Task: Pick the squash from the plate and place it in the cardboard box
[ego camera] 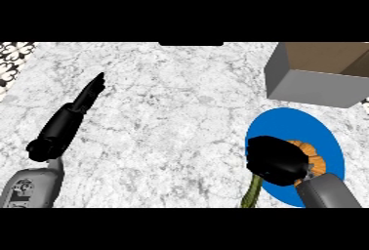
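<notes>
Two grey forearms end in glossy black hands. The left hand point(86, 95) is long and slim above a black wrist; the right hand point(277, 160) looks rounded and bulky.

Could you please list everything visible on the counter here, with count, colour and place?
counter: one, white-grey marble, fills the view.
box: one, cardboard brown inside with grey outer walls, open top, far right corner.
plate: one, blue, right side, nearer than the box.
squash: one, orange, on the plate, mostly hidden under the right hand; a greenish stem sticks out over the plate's near edge.
patterned strip: one, black and white, far left edge.
left hand: one, black, fingers straight, resting at the left on a grey forearm.
right hand: one, black, curled over the squash on the plate.
</notes>
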